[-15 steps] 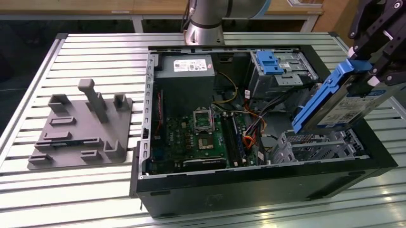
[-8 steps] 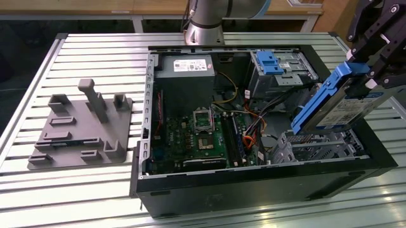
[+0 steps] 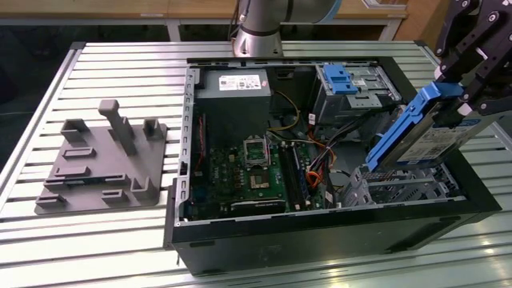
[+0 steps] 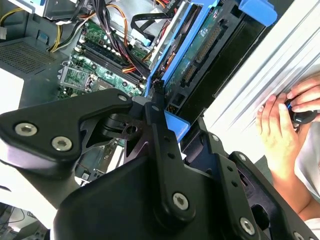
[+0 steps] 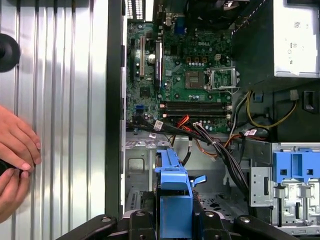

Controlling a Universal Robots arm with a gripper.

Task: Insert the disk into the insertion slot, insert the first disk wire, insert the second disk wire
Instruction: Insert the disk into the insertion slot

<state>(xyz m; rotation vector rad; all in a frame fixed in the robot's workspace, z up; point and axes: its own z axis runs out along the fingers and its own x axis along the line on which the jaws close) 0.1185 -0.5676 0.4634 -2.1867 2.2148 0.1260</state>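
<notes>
Gripper point(image 3: 457, 99) is clamped on the disk point(image 3: 432, 141), pinching the upper end of its blue carrier from both sides. The disk hangs tilted below the fingers, its lower end close over the insertion slot point(image 3: 400, 186) and not yet seated. The slot sits in the open computer case point(image 3: 320, 231), at its corner on the exterior view's right.
</notes>
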